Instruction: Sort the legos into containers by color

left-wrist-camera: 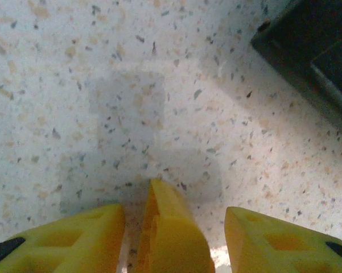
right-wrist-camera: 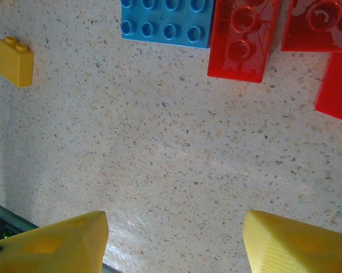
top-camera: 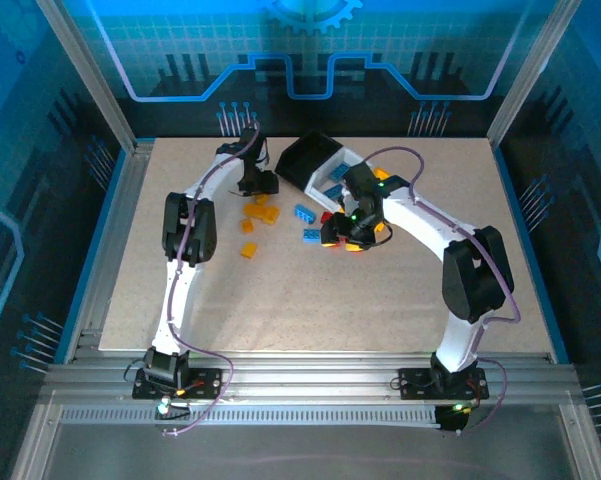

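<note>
My left gripper (top-camera: 257,188) reaches down at the back of the table, beside several yellow legos (top-camera: 250,225). In the left wrist view a yellow lego (left-wrist-camera: 171,233) stands between the fingers of that gripper (left-wrist-camera: 174,207), which is open, with a thin strip of table showing on each side. My right gripper (top-camera: 345,240) hovers open over bare table (right-wrist-camera: 175,216). A blue lego (right-wrist-camera: 165,20), red legos (right-wrist-camera: 242,37) and a small yellow lego (right-wrist-camera: 15,61) lie beyond its tips. The black container (top-camera: 302,155) and the white container (top-camera: 342,165), with blue legos inside, stand at the back centre.
Two more blue legos (top-camera: 305,212) lie between the two grippers. A corner of the black container (left-wrist-camera: 313,51) sits just right of and beyond the left fingers. Metal frame posts and blue panels wall in the table (top-camera: 180,310).
</note>
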Controlling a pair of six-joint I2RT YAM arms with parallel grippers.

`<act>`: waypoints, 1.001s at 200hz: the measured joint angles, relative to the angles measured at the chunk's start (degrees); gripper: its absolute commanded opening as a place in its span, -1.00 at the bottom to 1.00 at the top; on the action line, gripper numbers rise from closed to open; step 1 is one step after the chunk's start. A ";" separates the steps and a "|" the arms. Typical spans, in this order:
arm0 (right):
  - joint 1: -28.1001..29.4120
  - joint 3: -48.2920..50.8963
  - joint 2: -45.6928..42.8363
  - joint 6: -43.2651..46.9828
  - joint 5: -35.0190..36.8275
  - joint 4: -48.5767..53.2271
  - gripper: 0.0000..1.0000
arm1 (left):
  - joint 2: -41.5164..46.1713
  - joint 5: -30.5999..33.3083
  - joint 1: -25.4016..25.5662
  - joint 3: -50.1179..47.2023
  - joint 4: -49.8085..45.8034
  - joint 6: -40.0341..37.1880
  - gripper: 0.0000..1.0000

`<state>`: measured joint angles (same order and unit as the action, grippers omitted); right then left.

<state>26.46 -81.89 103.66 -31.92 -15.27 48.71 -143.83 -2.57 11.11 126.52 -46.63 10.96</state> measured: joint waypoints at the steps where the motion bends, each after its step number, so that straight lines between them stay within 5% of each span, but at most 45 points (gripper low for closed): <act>1: 0.02 0.02 0.00 -0.02 0.00 -0.04 0.31 | 0.04 0.02 0.00 -0.04 -0.04 0.07 -0.01; 77: 0.50 3.50 -0.96 -0.17 0.07 -0.72 0.31 | 0.35 0.22 -0.07 -0.37 -2.23 1.16 -0.59; 135: -0.02 4.20 -3.91 -0.15 1.33 -0.94 0.30 | 2.47 -4.33 -0.24 -0.50 -2.54 7.74 -0.63; 200: -8.59 4.13 -6.71 -2.40 5.77 0.17 0.30 | 4.66 -14.64 0.63 5.42 15.87 27.50 -0.61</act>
<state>17.87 -77.76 96.95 -34.33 -9.50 48.88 -139.17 -17.21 11.75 131.94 -30.76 38.46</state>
